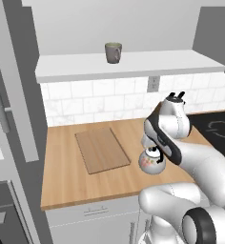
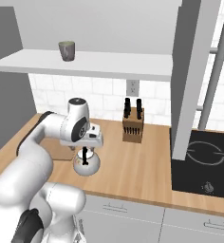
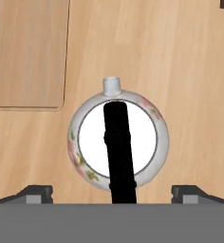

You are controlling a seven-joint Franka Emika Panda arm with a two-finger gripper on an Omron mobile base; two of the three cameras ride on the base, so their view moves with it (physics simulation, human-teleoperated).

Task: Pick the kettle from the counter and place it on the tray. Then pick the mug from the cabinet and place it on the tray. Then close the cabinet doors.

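Counter (image 1: 76,176) of light wood carries tray (image 1: 101,148) and kettle (image 3: 118,142); gripper (image 3: 112,192) fingers spread apart above it.

bare counter (image 1: 66,178) all round the kettle (image 1: 151,161), tray (image 1: 102,149) near beside it with an unoccupied top, knife block (image 2: 133,128) standing behind
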